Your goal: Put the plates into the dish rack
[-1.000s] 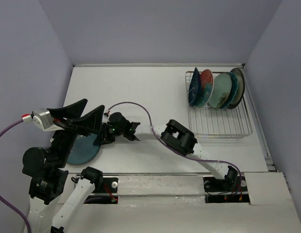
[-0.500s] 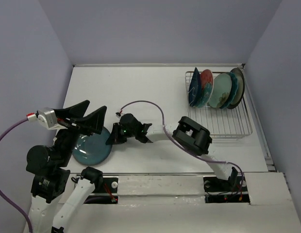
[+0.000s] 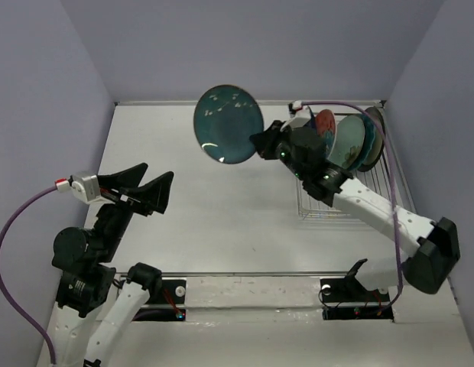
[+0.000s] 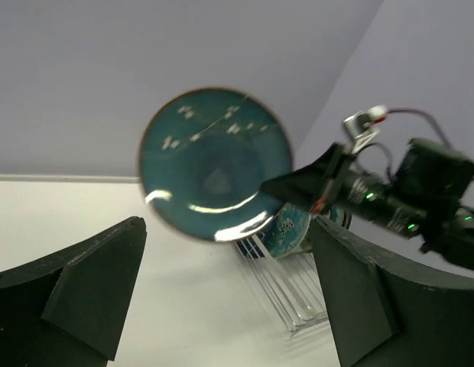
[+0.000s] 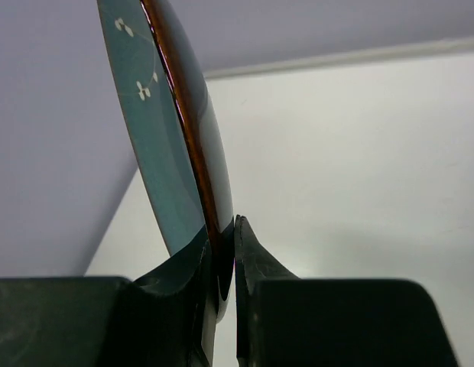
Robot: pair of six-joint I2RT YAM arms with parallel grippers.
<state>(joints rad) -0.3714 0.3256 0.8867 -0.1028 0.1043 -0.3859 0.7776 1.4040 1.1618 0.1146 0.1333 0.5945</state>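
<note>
Blue-teal glaze with little white flecks: from the top camera, the round plate point(image 3: 228, 124) hangs upright in the air just left of the dish rack point(image 3: 352, 202), with the right gripper point(image 3: 261, 144) pinching its rim. The other plates point(image 3: 348, 141) stand on edge at the rack's far end. The left gripper point(image 3: 154, 171) sits well left of the rack, fingers spread wide and holding nothing.

Left wrist cam: the plate point(image 4: 215, 164) is face-on, left of and above the rack point(image 4: 287, 290).

Right wrist cam: the plate point(image 5: 180, 130) is edge-on, with the gripper point(image 5: 225, 229) clamped tight on its rim.

No readable text, labels or numbers anywhere.
</note>
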